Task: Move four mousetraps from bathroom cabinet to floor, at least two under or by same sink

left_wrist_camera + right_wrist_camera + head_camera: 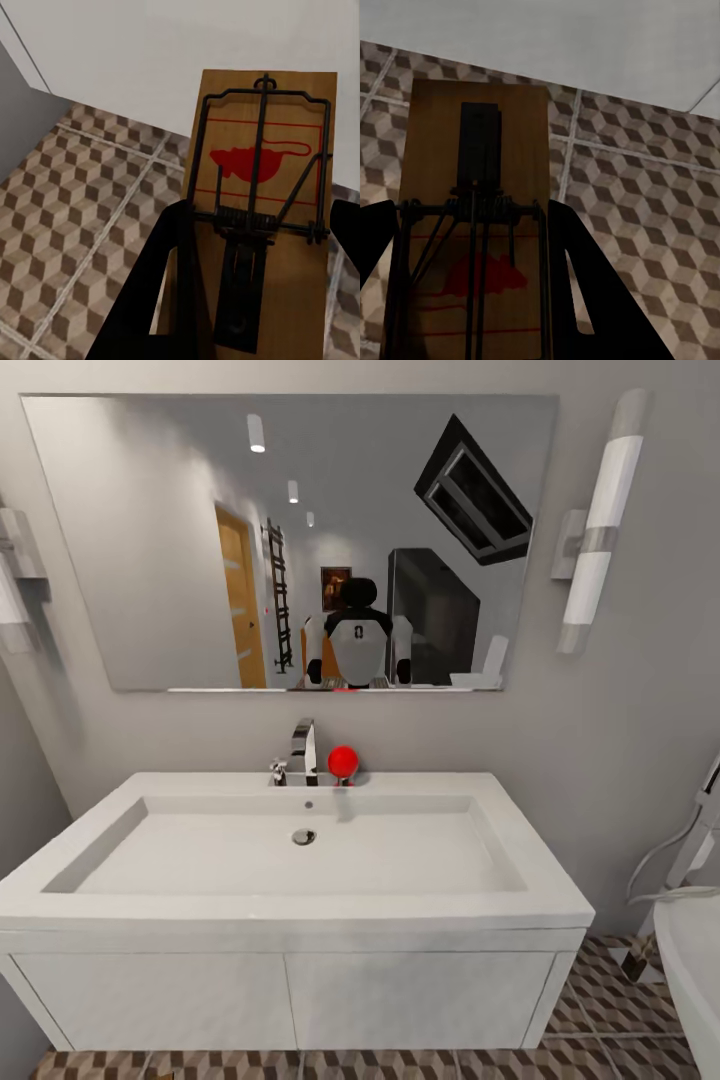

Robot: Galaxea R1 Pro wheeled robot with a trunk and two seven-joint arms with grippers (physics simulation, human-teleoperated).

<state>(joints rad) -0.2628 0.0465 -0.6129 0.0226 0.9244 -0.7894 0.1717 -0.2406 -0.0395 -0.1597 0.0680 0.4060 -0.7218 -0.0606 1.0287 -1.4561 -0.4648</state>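
Observation:
A wooden mousetrap (pixel 262 120) with a black wire bar and a red mouse print sits between the dark fingers of my left gripper (pixel 259 225), which is shut on it above the bathroom floor (pixel 75 195). My right gripper (pixel 472 225) is shut on a second mousetrap (pixel 480 150), also held over the cube-patterned floor (pixel 645 187). In the head view the white sink (pixel 300 905) stands straight ahead over its two-door vanity (pixel 290 1000), with a strip of floor (pixel 600 1000) below. The cabinet is out of view.
A chrome tap (pixel 303 752) and a red ball-shaped item (pixel 343 762) stand at the back of the basin. A large mirror (pixel 150 540) hangs above, reflecting the robot. A white bathtub rim (pixel 695 950) is at the right. A white panel (pixel 150 52) rises behind the left trap.

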